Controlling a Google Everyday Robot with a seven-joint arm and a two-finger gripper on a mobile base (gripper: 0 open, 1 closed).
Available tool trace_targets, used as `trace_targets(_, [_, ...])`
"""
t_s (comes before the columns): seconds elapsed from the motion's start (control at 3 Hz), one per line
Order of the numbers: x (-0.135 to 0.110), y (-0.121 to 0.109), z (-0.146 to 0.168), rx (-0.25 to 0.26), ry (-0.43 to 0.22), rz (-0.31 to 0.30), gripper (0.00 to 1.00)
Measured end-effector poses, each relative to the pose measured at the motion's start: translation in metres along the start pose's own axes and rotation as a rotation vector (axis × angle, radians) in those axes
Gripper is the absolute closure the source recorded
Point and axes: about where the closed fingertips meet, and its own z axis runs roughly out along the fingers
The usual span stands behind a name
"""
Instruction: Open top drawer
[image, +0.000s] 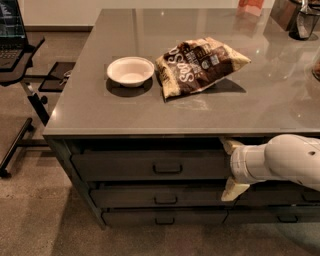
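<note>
A grey counter (150, 117) with drawers is seen from above, and a robot gripper (227, 169) is held at the drawer fronts.

The top drawer (120, 166) is found just under the counter edge, at about 6 o'clock in the view, with its metal pull (167, 169) at centre. The gripper, on a white arm (290, 162) entering from 3 o'clock, is placed at the drawer front's right end. Its fingers (234, 190) are spread wide, one above and one below the front; nothing is seen gripped, though contact with the front cannot be judged. On the counter, a white bowl (130, 71) is set at 9 o'clock of a chip bag (200, 64), just beside it.
</note>
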Motion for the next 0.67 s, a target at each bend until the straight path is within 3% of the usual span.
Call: trace_targets(0.67, [0.01, -0.002, 0.047, -0.01, 0.07, 0.004, 0.0])
